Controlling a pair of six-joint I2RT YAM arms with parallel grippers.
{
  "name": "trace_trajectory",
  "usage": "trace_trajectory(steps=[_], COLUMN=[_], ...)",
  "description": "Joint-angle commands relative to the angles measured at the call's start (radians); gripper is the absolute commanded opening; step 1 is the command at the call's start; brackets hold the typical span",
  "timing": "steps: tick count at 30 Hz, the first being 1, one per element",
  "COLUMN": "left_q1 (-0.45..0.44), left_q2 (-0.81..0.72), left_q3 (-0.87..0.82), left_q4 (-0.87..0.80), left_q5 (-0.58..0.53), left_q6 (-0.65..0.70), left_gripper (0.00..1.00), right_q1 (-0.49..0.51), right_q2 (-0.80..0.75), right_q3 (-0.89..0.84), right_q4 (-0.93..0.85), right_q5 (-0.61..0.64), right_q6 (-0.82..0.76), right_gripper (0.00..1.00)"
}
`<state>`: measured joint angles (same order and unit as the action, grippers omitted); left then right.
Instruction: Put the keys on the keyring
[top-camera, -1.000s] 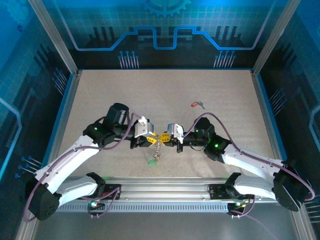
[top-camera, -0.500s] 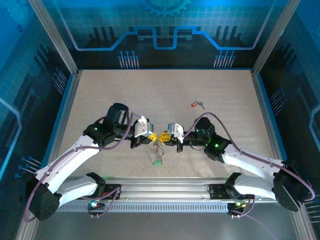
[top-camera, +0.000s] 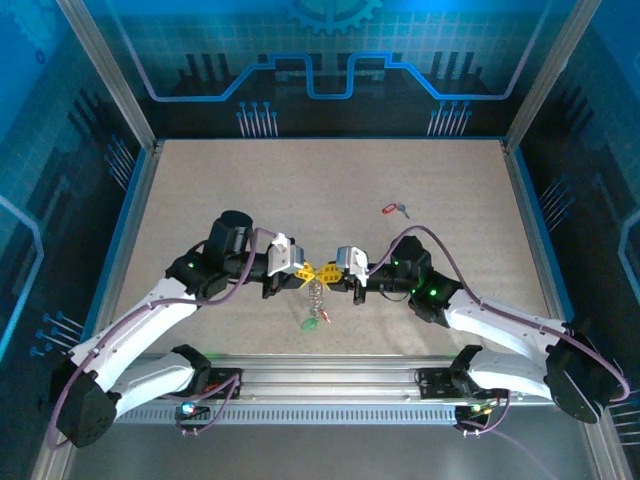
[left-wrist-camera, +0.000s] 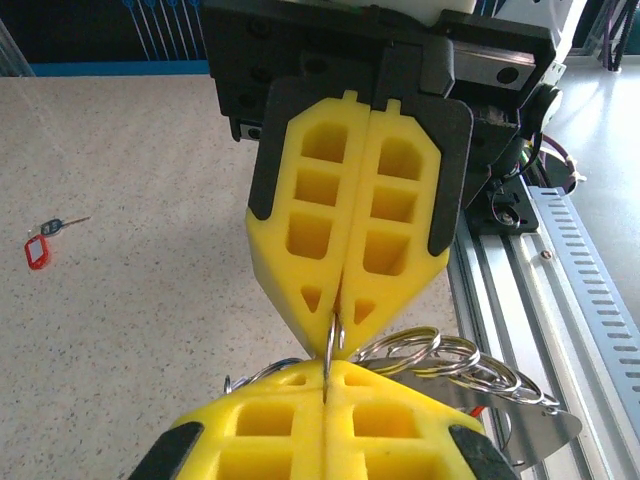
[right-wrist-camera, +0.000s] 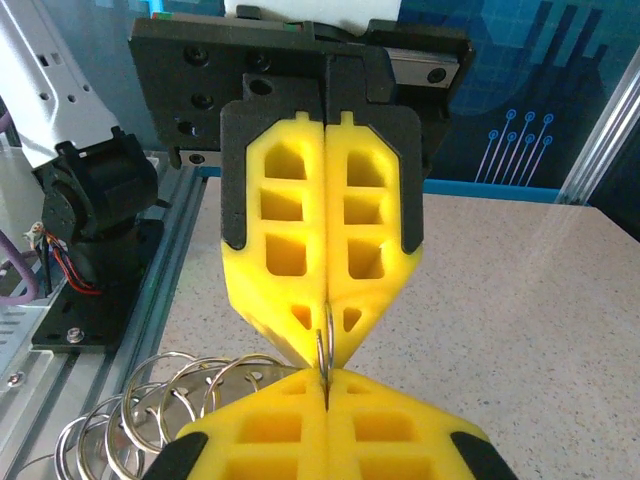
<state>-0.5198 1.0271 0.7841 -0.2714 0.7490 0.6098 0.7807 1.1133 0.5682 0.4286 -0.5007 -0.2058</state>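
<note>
Both grippers meet tip to tip above the table's near middle. My left gripper and my right gripper are each shut on the same thin metal keyring, which stands on edge between the yellow fingertips. Below it hangs a chain of several silver rings ending in a green tag. A key with a red tag lies loose on the table, far right of the grippers.
A speckled beige tabletop lies inside blue walls. The aluminium rail carrying the arm bases runs along the near edge.
The hanging rings and green tag have swung a little from side to side. The left arm's elbow has shifted slightly left. My left gripper has closed on the ring; my right gripper stays shut on it.
</note>
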Motion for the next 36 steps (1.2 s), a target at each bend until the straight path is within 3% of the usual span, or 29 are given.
trace_trajectory(steps=[1, 4, 6, 8, 17, 19, 21, 22, 24, 26, 28, 30, 36], left_q1=[-0.002, -0.002, -0.002, -0.001, 0.000, 0.000, 0.000, 0.000, 0.002, 0.003, 0.006, 0.008, 0.010], left_q2=[-0.025, -0.036, -0.042, -0.047, -0.044, -0.041, -0.038, -0.037, -0.036, -0.037, -0.038, -0.039, -0.045], left_q3=[0.009, 0.003, 0.003, 0.012, 0.048, 0.045, 0.036, 0.032, 0.023, 0.017, 0.011, 0.009, -0.002], left_q4=[-0.002, 0.017, 0.006, -0.032, -0.130, -0.121, -0.096, -0.084, -0.062, -0.047, -0.038, -0.034, -0.018], left_q5=[0.058, 0.022, -0.031, -0.065, -0.129, -0.130, -0.126, -0.120, -0.109, -0.103, -0.093, -0.086, -0.079], left_q6=[0.025, 0.014, 0.020, 0.051, 0.126, 0.121, 0.106, 0.095, 0.080, 0.067, 0.061, 0.058, 0.033], left_gripper=[0.00, 0.00, 0.00, 0.00, 0.00, 0.00, 0.00, 0.00, 0.00, 0.00, 0.00, 0.00, 0.00], right_q1=[0.004, 0.008, 0.005, -0.007, -0.187, -0.225, -0.271, -0.311, -0.409, -0.558, -0.633, -0.661, -0.642], right_q2=[-0.017, -0.015, -0.025, -0.041, -0.100, -0.084, -0.052, -0.029, 0.037, 0.157, 0.278, 0.390, 0.738], right_q3=[0.004, 0.003, -0.009, -0.018, 0.007, 0.030, 0.085, 0.118, 0.213, 0.346, 0.433, 0.498, 0.791], right_q4=[0.054, 0.051, 0.047, 0.029, -0.073, -0.113, -0.210, -0.271, -0.465, -0.656, -0.734, -0.755, -0.913], right_q5=[0.006, 0.023, 0.077, 0.120, 0.184, 0.305, 0.469, 0.548, 0.684, 0.571, 0.494, 0.465, 0.540], right_q6=[0.005, 0.002, -0.009, -0.023, -0.005, 0.037, 0.114, 0.195, 0.447, 0.576, 0.598, 0.585, 0.544], right_gripper=[0.00, 0.02, 0.22, 0.30, 0.38, 0.47, 0.46, 0.46, 0.57, 0.51, 0.43, 0.42, 0.38])
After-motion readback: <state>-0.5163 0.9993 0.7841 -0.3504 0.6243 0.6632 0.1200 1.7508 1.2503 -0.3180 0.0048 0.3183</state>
